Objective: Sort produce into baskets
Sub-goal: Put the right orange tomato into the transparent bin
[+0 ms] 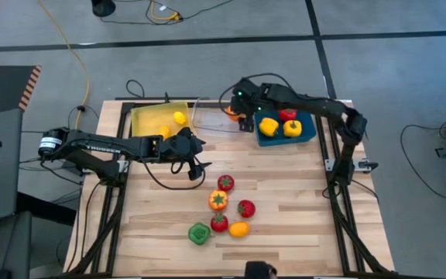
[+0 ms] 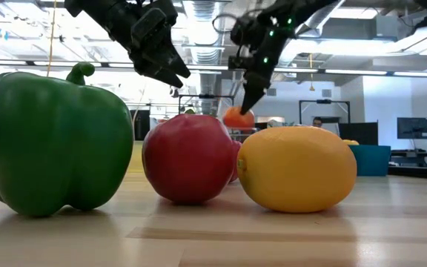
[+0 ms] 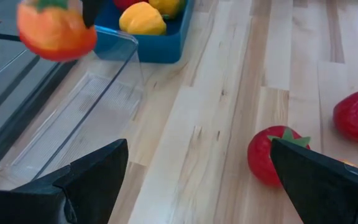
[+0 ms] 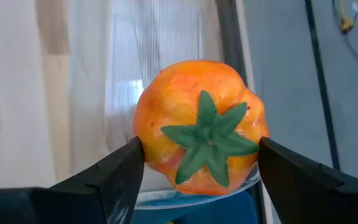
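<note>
Above the clear basket [image 1: 211,118], upper middle, your right pincer [image 4: 197,165] grips an orange tomato [image 4: 197,121]; your left pincer [image 1: 200,159] gapes empty.

My right hand [image 1: 234,113] holds a tomato [image 4: 197,127] above the middle bin [image 1: 211,116]; my left hand [image 1: 201,161] hangs over the table [image 1: 300,194], behind six loose pieces [image 1: 224,206].

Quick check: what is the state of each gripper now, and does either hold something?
Left gripper: open, holding nothing, above the table.
Right gripper: closed on the orange tomato, over the clear bin.
</note>
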Controlling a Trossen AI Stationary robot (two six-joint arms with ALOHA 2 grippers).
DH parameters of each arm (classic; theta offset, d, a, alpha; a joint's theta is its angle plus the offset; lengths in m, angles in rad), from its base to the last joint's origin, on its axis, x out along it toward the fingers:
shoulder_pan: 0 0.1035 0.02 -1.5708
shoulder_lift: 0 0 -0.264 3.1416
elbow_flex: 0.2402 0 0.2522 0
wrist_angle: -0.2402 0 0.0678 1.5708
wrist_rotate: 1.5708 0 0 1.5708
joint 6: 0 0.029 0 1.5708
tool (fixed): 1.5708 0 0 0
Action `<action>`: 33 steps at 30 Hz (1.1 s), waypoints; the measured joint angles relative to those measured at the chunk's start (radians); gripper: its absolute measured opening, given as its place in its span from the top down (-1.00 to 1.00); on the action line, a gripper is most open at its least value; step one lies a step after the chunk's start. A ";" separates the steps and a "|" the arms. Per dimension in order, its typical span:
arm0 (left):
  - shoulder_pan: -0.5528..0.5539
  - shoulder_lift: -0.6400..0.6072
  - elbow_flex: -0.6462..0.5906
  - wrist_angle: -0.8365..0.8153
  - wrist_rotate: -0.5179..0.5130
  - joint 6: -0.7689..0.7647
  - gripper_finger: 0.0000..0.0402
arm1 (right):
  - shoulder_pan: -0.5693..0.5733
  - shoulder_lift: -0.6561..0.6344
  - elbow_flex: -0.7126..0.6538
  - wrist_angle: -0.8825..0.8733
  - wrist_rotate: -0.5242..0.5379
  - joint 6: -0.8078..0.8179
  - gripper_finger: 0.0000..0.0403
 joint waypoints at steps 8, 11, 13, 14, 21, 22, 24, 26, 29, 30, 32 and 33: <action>0.000 0.000 0.000 0.000 0.005 -0.001 -0.90 | -0.050 0.111 -0.001 0.029 -0.002 -0.001 -0.60; 0.000 0.000 0.000 0.000 0.005 -0.001 -0.90 | -0.058 0.143 -0.001 0.041 -0.001 -0.001 -0.60; 0.000 0.000 0.000 0.000 0.005 -0.001 -0.90 | -0.062 0.161 -0.001 0.050 -0.001 -0.002 -0.60; 0.000 0.000 0.000 0.000 0.006 -0.001 -0.90 | -0.063 0.167 -0.001 0.050 -0.001 -0.001 -0.60; 0.000 0.000 0.000 0.000 0.007 -0.001 -0.90 | -0.061 0.174 -0.001 0.055 0.001 -0.002 -0.64; 0.000 0.000 0.000 0.000 0.007 -0.001 -0.90 | -0.061 0.173 -0.001 0.053 0.002 -0.001 -0.65; 0.000 0.000 0.000 0.000 0.008 -0.001 -0.90 | -0.060 0.171 -0.001 0.053 0.002 -0.001 -0.67; 0.000 0.000 0.000 0.000 0.007 -0.001 -0.90 | -0.060 0.170 -0.001 0.054 0.002 -0.001 -0.67; 0.000 0.000 0.000 0.000 0.007 -0.001 -0.90 | -0.060 0.170 -0.001 0.053 0.002 -0.001 -0.67; 0.000 0.000 0.000 0.000 0.008 -0.001 -0.90 | -0.060 0.170 -0.001 0.053 0.002 -0.001 -0.68; 0.000 0.000 0.000 0.000 0.008 -0.001 -0.90 | -0.060 0.170 -0.001 0.054 0.002 -0.002 -0.68; 0.000 0.000 0.000 0.000 0.007 -0.001 -0.90 | -0.060 0.170 -0.001 0.053 0.002 -0.002 -0.68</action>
